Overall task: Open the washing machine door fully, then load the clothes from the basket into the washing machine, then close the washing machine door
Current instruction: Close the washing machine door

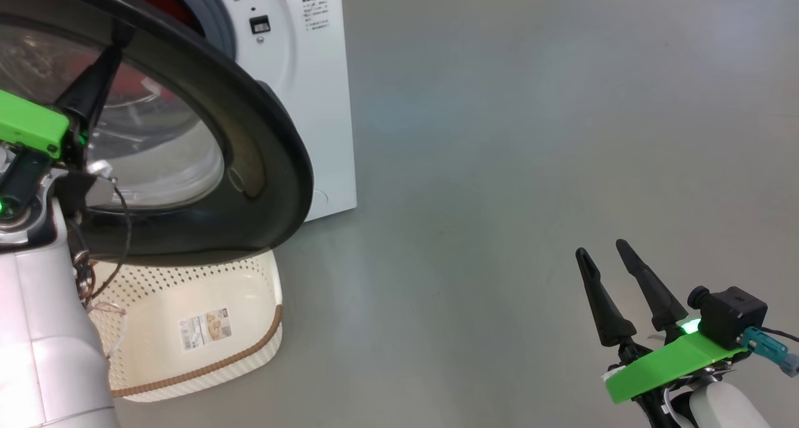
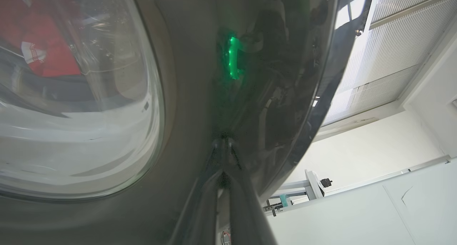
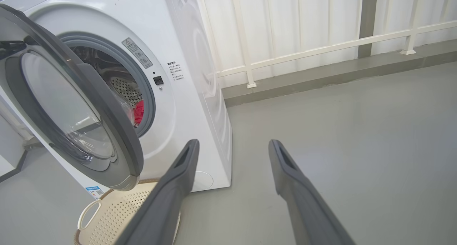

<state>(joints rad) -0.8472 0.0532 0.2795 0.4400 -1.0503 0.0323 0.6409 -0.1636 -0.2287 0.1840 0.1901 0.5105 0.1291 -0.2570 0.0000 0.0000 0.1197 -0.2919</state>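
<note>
- Standing on the grey floor point(image 1: 499, 166): washing machine point(image 3: 192, 59), white, drum mouth exposed.
- washing machine door point(image 1: 268, 166) swung partway out, its lower edge hanging over the basket.
- basket point(image 1: 156, 303) on the floor at the machine's foot, paper label showing on its bottom.
- clothes point(image 3: 139, 111), red, lying inside the drum.
- left gripper point(image 2: 222, 145): fingers closed together, tips pressed against the door's glossy black rim.
- right gripper point(image 1: 600, 248): fingers spread wide, holding nothing, over bare floor well apart from the machine.

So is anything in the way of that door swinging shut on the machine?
Nothing visible. The gap between the door and the machine looks free; the clothes sit inside the drum. The shut left tool touches its outer rim.
</note>
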